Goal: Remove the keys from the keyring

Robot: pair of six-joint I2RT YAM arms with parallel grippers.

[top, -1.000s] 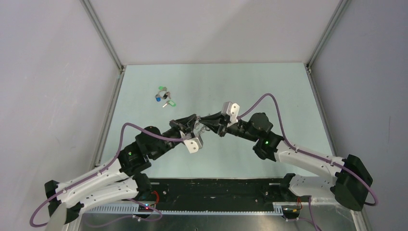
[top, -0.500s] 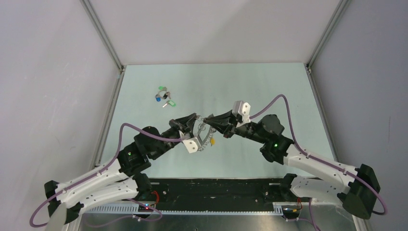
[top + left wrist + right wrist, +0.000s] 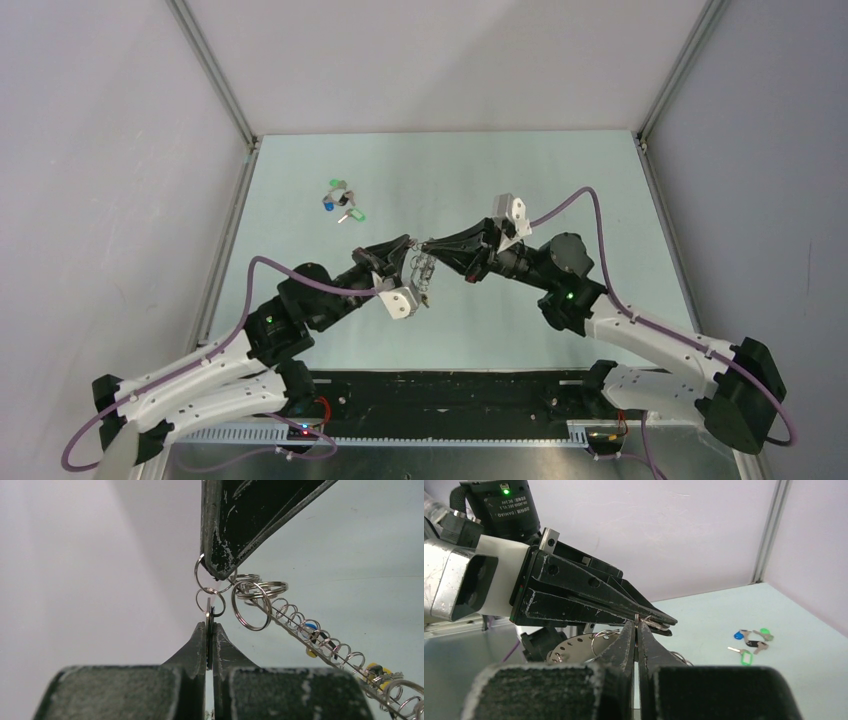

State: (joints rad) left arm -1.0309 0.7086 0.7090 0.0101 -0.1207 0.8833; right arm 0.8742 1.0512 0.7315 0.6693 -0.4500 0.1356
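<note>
Over green table (image 3: 560, 180), left jaws pinch key (image 3: 208, 622), right jaws keyring loop (image 3: 196, 575)

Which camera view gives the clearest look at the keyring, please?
The left wrist view: the keyring is close, sharp, edge-on, wire loops distinct. The right wrist view shows part of its flat face; the top view shows it tiny.

This is a robot laboratory, a closed test cell. Plain grey walls (image 3: 450, 60) held in aluminium posts (image 3: 213, 75) stand around a pale green table (image 3: 560, 180). A left arm (image 3: 200, 375) and a right arm (image 3: 650, 335) are bolted at its near edge, with purple cables (image 3: 262, 259) and a slotted cable duct (image 3: 240, 433).
</note>
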